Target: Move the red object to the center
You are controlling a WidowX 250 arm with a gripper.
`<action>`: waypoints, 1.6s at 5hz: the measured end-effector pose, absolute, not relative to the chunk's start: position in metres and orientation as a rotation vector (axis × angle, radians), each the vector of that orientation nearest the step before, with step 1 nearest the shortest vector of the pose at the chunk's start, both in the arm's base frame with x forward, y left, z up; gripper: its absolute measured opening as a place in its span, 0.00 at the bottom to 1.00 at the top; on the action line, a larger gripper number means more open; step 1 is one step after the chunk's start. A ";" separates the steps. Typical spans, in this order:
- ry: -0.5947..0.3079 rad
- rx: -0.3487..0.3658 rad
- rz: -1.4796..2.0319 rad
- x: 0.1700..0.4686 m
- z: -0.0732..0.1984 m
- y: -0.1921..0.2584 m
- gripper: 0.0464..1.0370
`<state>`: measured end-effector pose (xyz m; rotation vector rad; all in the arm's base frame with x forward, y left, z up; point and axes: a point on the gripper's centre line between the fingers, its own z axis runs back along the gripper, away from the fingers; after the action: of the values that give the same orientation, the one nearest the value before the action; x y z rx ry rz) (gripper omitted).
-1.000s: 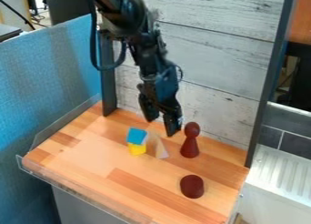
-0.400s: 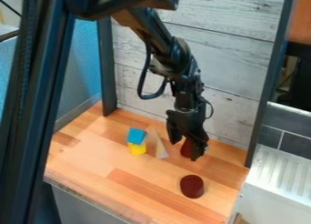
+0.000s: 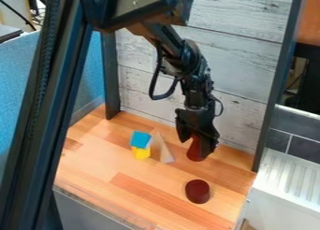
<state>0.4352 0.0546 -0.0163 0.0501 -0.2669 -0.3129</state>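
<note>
And here's the red pawn [image 3: 195, 155], upright near the wooden table's [image 3: 143, 191] back edge, the gripper [image 3: 196, 148] around its top! Left of it, a pale pointed block [image 3: 165, 152]; nearer the front, a dark-red cylinder [image 3: 197, 191].

Whitewashed plank wall [image 3: 243, 51], blue partition [image 3: 87, 79]

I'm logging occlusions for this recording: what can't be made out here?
Top of the rear red piece, camera view: behind the claw.
Whether the claw grips it, camera view: contact hidden by the claw.
Left end of the table, camera view: behind the black beam.
</note>
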 end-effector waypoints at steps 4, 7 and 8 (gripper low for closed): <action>-0.295 -0.067 -0.271 0.444 -0.001 0.057 0.54; -0.316 -0.155 -0.347 0.396 0.033 0.048 0.54; -0.299 -0.166 -0.373 0.382 0.032 0.045 0.54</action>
<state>0.3815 0.0449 0.0320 -0.1663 -0.2987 -0.3731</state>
